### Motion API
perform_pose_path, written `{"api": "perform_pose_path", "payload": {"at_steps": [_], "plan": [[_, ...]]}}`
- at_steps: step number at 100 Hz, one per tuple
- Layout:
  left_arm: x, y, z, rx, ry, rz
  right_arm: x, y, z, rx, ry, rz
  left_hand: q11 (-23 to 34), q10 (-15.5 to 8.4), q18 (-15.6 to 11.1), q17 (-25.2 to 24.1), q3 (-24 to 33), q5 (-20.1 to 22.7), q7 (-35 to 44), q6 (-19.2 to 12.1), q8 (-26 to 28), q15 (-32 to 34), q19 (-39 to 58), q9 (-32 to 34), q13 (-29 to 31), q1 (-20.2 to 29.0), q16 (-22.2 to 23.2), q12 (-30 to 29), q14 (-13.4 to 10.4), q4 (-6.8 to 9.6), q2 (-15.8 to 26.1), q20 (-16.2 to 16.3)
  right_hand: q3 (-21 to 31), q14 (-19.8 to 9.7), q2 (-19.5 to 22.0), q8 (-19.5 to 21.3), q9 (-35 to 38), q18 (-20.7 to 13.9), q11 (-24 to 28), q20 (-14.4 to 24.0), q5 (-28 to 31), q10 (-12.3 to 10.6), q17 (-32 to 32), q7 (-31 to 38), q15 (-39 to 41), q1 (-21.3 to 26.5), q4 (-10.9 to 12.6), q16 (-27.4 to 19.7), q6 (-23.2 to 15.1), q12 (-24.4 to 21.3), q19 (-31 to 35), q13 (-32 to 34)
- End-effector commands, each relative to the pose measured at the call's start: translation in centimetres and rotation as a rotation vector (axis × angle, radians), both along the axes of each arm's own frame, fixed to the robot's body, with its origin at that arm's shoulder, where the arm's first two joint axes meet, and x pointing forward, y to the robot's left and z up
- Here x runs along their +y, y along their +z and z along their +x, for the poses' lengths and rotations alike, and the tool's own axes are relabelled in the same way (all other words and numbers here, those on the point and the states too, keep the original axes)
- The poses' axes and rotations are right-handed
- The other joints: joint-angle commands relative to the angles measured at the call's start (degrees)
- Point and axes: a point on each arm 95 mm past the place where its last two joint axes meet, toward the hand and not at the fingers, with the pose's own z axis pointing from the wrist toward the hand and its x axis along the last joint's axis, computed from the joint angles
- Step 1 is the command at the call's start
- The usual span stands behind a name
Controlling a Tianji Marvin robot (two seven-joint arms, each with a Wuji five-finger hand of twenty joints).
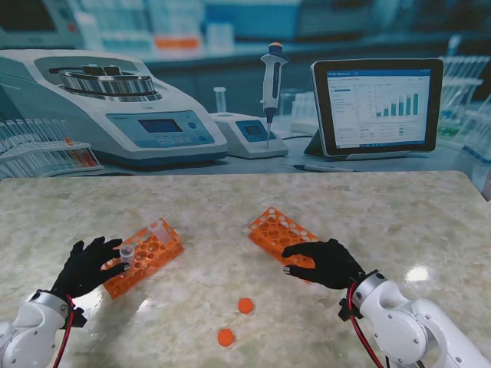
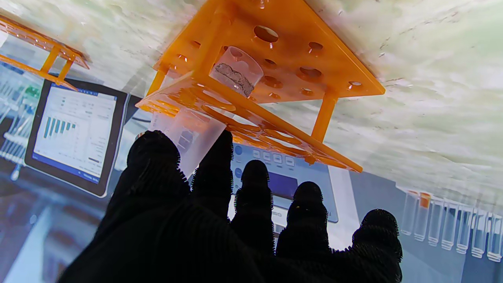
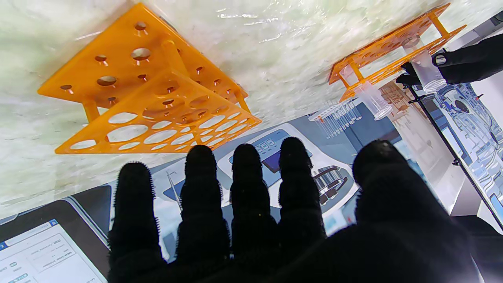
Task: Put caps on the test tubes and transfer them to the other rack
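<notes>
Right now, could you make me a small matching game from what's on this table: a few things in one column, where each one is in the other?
Things:
1. left rack
2. right rack
3. two orange caps
4. near tube

Places:
A. in a rack hole, beside the open left hand
B. loose on the marble table, between the arms
C. holds two tubes
D. no tubes in it, right hand over its near end

Pairs: 1-C, 2-D, 3-B, 4-A
</notes>
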Motion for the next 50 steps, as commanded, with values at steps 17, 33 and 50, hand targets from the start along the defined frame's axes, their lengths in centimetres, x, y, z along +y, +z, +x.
{"api": "perform_pose_path", "payload": {"at_steps": [17, 33, 50], "plan": [[-0.01, -0.29, -0.28, -0.007, -0.011, 0.011, 0.32, 0.13, -0.17, 0.007, 0.005, 0.001, -1.92, 3.24, 0.7, -0.35, 0.49, -0.32, -2.04, 0.74, -1.53, 0.2, -2.2, 0.3, 0.67, -1.84, 0.16, -0.35, 0.36, 1.53, -3.41, -0.09, -0.41, 0.1, 1.37, 0.41, -0.05, -0.2, 0.41, -0.03, -0.9, 0.13, -0.81, -0.33, -0.88, -0.31, 0.85, 0.9, 0.06, 0.48, -0.77, -1.21], [0.05, -0.02, -0.36, -0.006, -0.028, 0.026, 0.32, 0.16, -0.13, 0.007, 0.006, 0.001, -2.97, 4.97, 0.97, -0.97, 0.6, -2.55, -3.9, 1.64, -2.25, -0.21, -2.4, -1.3, -0.8, -3.11, 0.1, -0.92, 1.18, 1.41, -6.25, -0.1, -0.5, 0.18, 1.3, 0.41, -0.03, -0.18, 0.42, -0.03, -0.86, 0.04, -0.78, -0.31, -0.91, -0.34, 0.85, 0.88, 0.06, 0.48, -0.76, -1.3], [-0.05, 0.37, -0.43, -0.024, -0.048, 0.052, 0.28, 0.18, -0.08, 0.007, 0.007, 0.0, -3.99, 6.34, 1.01, -1.49, 1.15, -5.63, -6.17, 3.15, -3.35, -0.57, -2.6, -2.98, -2.42, -3.17, -0.08, -1.55, 1.45, 1.58, -9.69, -0.12, -0.51, 0.13, 1.32, 0.41, -0.05, -0.18, 0.41, -0.04, -0.82, 0.02, -0.79, -0.29, -0.91, -0.28, 0.86, 0.88, 0.1, 0.47, -0.77, -1.3]]}}
